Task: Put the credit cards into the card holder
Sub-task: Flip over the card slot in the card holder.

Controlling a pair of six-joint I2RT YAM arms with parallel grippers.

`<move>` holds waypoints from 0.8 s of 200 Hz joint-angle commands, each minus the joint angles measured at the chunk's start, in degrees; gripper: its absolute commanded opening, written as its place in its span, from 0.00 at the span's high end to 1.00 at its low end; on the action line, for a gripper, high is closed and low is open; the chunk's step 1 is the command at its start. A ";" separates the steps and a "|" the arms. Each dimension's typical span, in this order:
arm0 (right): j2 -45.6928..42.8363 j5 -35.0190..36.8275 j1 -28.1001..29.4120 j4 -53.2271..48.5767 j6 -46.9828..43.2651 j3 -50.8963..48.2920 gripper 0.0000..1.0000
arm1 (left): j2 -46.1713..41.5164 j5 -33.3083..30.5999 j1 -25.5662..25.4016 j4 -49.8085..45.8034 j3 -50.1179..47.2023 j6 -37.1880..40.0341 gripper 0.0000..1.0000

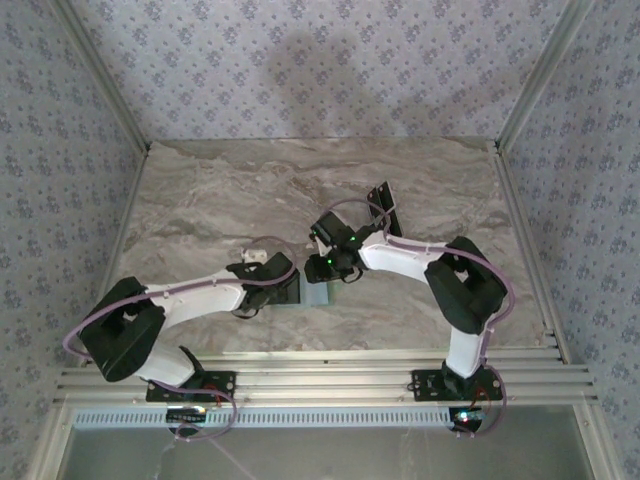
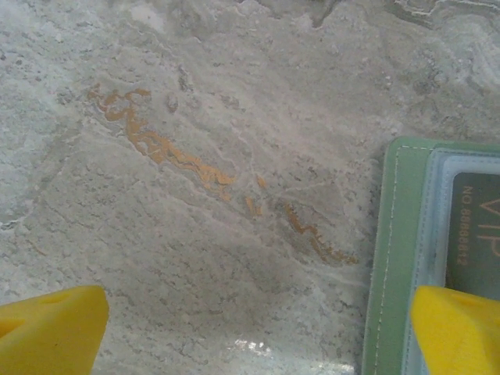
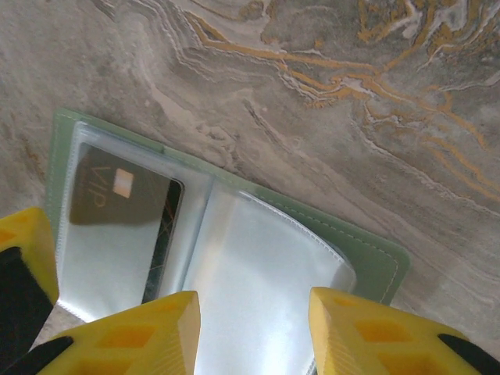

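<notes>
The grey-brown marble-patterned table [image 1: 200, 200] is carrying everything. Near its middle, the pale sage-green folding card holder [image 3: 375, 262] is lying open and flat, with its clear plastic sleeves facing up. A thin black glossy credit card [image 3: 117, 195] marked VIP is sitting inside one sleeve. More black cards [image 1: 384, 198] are lying farther back. The left gripper [image 2: 254, 328] is hovering with jaws spread wide, one yellow fingertip [image 2: 457, 328] over the holder's edge. The right gripper [image 3: 254, 336] is hanging, jaws parted, above the other sleeve.
</notes>
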 commanded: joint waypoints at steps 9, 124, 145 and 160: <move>2.19 0.66 0.08 -1.99 -1.36 1.18 0.57 | 1.34 0.40 -0.36 0.44 0.29 0.55 0.01; 3.09 -9.32 -0.45 7.33 8.05 -3.13 0.55 | 3.52 0.94 -0.45 2.28 -0.75 0.27 0.01; 3.16 -8.99 -0.46 7.70 8.33 -3.63 0.55 | 2.64 0.49 -0.45 1.18 -0.51 0.26 0.01; 3.02 -8.84 -0.58 7.97 8.26 -3.96 0.55 | 0.97 -0.40 -0.45 0.05 -0.66 0.33 0.01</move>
